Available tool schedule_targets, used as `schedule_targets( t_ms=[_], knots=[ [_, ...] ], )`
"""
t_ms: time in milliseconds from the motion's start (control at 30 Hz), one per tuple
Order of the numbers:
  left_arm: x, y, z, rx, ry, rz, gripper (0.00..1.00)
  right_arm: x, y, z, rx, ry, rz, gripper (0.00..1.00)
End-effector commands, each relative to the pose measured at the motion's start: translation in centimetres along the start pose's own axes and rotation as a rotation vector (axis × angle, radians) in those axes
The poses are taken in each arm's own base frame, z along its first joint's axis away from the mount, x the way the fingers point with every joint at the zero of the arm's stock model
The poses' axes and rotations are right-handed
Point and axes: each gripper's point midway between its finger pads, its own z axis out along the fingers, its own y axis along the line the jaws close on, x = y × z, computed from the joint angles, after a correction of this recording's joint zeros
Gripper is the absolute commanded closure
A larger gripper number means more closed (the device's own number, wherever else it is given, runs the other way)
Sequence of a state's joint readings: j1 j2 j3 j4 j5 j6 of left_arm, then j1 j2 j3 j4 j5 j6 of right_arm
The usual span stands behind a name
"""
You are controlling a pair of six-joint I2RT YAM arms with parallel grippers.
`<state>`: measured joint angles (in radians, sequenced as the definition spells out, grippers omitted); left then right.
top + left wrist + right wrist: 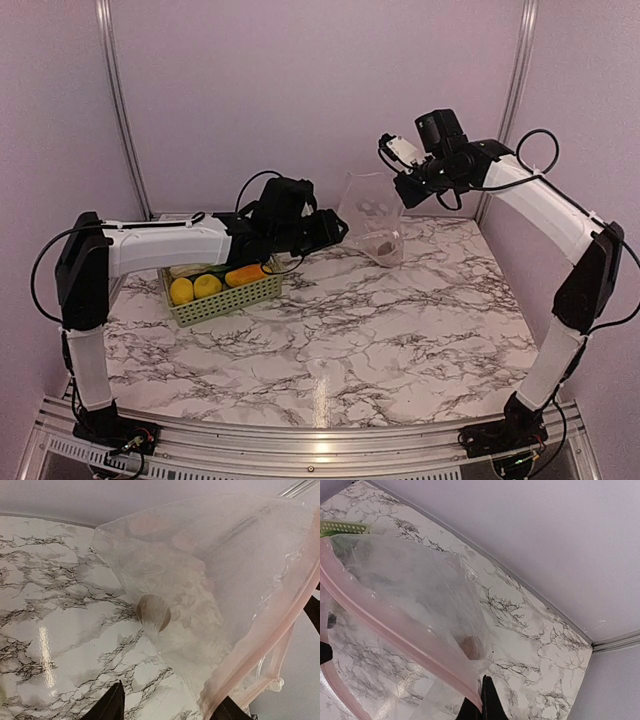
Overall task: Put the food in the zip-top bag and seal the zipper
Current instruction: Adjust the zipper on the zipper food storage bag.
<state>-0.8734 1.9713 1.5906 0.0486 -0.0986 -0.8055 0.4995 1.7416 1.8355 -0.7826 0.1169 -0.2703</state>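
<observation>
Over the far side of the white, grey-veined marble-look table [400, 330] hangs the large clear, crinkly plastic zip-top bag [372, 215], thin enough that the veining shows through its wrinkles. It stands roughly upright, wide at the lifted mouth and narrowing to a lower end that rests on the table, the mouth tipped toward the left arm. The narrow pale pink zipper strip [395, 630] runs along the mouth in a smooth band; one end is in the right gripper's fingers, and from there the strip runs off the left edge of the right wrist view. The right gripper [481, 700] is pinched tight on that strip, holding the rim up. The left gripper [167, 712] faces the mouth with its dark fingers [110, 707] well apart; the rim droops close to one finger, though I cannot tell whether it touches. A small round brown kiwi-like piece [152, 611] lies low inside the bag, blurred by the film. Well apart, under the left arm, sits the light green perforated plastic basket [225, 303] with two yellow lemons [207, 285] and an oblong orange-yellow fruit [245, 274]; the greens behind them are mostly hidden.
</observation>
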Motion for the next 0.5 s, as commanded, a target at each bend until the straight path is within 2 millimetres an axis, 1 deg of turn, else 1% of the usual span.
schedule_targets(
  t_ms=[0,67,167,233,300,367,433,467],
  knots=[
    [-2.3,-2.4,-5.5,0.080,-0.050,0.152,0.30,-0.5,-0.9,-1.0,-0.024,-0.019,0.032,1.00],
    [-2.7,-1.4,-7.9,0.031,-0.060,0.228,0.22,-1.0,-1.5,-1.2,-0.016,-0.038,0.036,1.00],
    [-3.0,2.3,-11.2,-0.141,-0.029,0.359,0.16,-1.6,-3.0,-1.4,0.027,-0.056,0.031,1.00],
    [-3.5,5.4,-13.1,-0.263,0.003,0.421,0.15,-2.0,-4.9,-1.8,0.060,-0.070,0.044,1.00],
    [-3.8,8.9,-14.7,-0.374,0.060,0.458,0.14,-1.8,-7.2,-1.8,0.096,-0.074,0.064,1.00],
    [-4.3,12.6,-16.1,-0.455,0.118,0.449,0.14,-1.4,-9.7,-2.0,0.143,-0.072,0.079,1.00],
    [-4.4,15.8,-17.2,-0.507,0.174,0.422,0.14,-1.1,-11.3,-2.3,0.176,-0.076,0.091,1.00],
    [-4.4,16.9,-17.5,-0.521,0.192,0.404,0.15,-1.0,-11.8,-2.6,0.184,-0.082,0.098,1.00]
  ],
)
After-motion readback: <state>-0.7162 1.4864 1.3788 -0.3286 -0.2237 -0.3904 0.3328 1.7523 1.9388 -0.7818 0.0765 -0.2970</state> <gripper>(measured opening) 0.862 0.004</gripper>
